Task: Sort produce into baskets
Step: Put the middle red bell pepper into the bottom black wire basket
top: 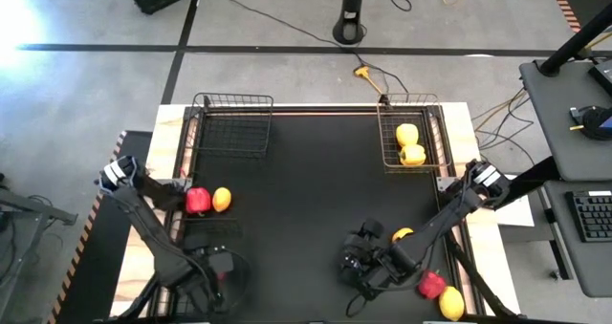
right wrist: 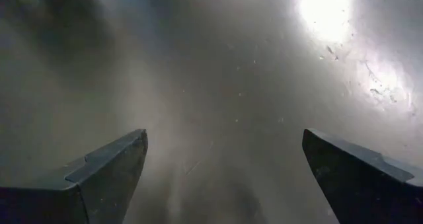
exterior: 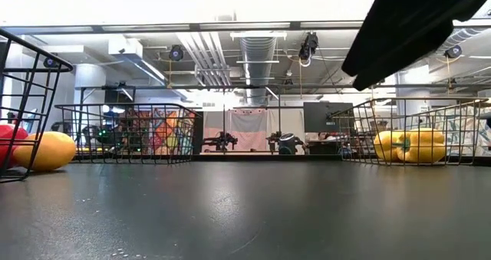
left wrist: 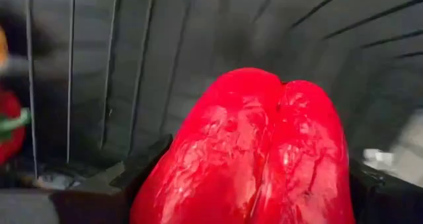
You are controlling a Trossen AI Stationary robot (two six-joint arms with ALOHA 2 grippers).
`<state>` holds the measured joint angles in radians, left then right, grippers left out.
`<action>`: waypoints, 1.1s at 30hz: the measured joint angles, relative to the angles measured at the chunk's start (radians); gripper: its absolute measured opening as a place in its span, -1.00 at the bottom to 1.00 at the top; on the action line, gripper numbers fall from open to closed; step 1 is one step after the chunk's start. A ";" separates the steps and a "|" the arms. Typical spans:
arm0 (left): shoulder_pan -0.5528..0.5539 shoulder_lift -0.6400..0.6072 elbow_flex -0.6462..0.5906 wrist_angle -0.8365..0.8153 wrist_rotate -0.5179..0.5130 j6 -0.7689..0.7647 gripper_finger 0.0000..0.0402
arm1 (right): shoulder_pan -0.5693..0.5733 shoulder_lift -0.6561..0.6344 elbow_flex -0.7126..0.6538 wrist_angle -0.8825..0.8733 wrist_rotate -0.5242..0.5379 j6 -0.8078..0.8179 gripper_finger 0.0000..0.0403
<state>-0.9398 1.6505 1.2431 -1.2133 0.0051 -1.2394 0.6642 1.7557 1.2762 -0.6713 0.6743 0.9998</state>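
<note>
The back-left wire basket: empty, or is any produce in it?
Empty. In the high view only the black table shows through the back-left basket; the back-right basket holds two yellow peppers.

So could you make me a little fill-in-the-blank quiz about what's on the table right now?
1. The left gripper is closed on a ____ pepper.
2. The copper basket at the table's far right holds ____ yellow peppers.
3. The right gripper holds ____; its fingers stand open over the mat.

Missing words: red; two; nothing
</note>
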 joint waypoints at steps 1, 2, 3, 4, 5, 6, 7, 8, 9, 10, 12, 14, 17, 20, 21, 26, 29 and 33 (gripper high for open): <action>0.000 0.000 -0.029 0.006 0.017 -0.005 0.36 | -0.003 0.000 0.000 -0.001 0.000 -0.007 0.96; 0.002 0.000 -0.055 0.009 0.029 -0.005 0.36 | -0.006 0.000 0.000 -0.001 0.001 -0.013 0.96; 0.003 0.000 -0.079 0.011 0.036 -0.005 0.36 | -0.007 0.000 0.000 0.000 0.001 -0.017 0.96; 0.006 0.000 -0.107 0.017 0.041 -0.007 0.36 | -0.008 0.000 0.000 -0.002 0.002 -0.017 0.96; 0.007 0.000 -0.131 0.026 0.047 -0.009 0.36 | -0.008 0.000 -0.001 -0.002 0.003 -0.016 0.96; 0.008 0.000 -0.152 0.041 0.056 -0.011 0.36 | -0.008 0.000 -0.002 -0.003 0.003 -0.016 0.96; 0.010 -0.001 -0.172 0.063 0.065 -0.012 0.36 | -0.008 0.000 -0.003 -0.004 0.002 -0.017 0.96; 0.011 -0.002 -0.188 0.084 0.065 -0.013 0.36 | -0.008 0.000 -0.003 -0.003 0.002 -0.017 0.96; 0.011 -0.002 -0.201 0.102 0.064 -0.015 0.37 | -0.008 0.000 -0.004 -0.003 0.003 -0.017 0.96; 0.011 -0.002 -0.214 0.120 0.064 -0.015 0.37 | -0.008 0.000 -0.004 -0.003 0.005 -0.017 0.96; 0.012 -0.002 -0.234 0.138 0.056 -0.017 0.39 | -0.009 0.000 -0.005 -0.003 0.007 -0.016 0.96; 0.012 -0.002 -0.255 0.135 0.029 -0.028 0.42 | -0.009 0.000 -0.005 -0.002 0.007 -0.015 0.96; 0.013 -0.002 -0.279 0.137 -0.002 -0.031 0.46 | -0.009 0.000 -0.005 -0.001 0.007 -0.005 0.96; 0.014 -0.002 -0.290 0.129 -0.008 -0.030 0.50 | -0.008 0.000 -0.005 0.001 0.007 -0.005 0.96; 0.014 -0.002 -0.291 0.128 -0.010 -0.030 0.51 | -0.008 0.000 -0.005 0.002 0.007 -0.005 0.96; 0.014 -0.002 -0.288 0.123 -0.040 -0.019 0.56 | -0.008 0.000 -0.005 0.003 0.007 -0.005 0.96; 0.014 -0.002 -0.288 0.108 -0.050 -0.019 0.60 | -0.008 0.000 -0.005 0.004 0.007 -0.005 0.96; 0.014 -0.016 -0.285 0.062 -0.042 -0.019 0.64 | -0.008 0.000 -0.005 0.005 0.007 -0.005 0.96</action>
<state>-0.9257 1.6342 0.9578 -1.1511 -0.0371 -1.2583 0.6563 1.7557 1.2716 -0.6659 0.6811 0.9947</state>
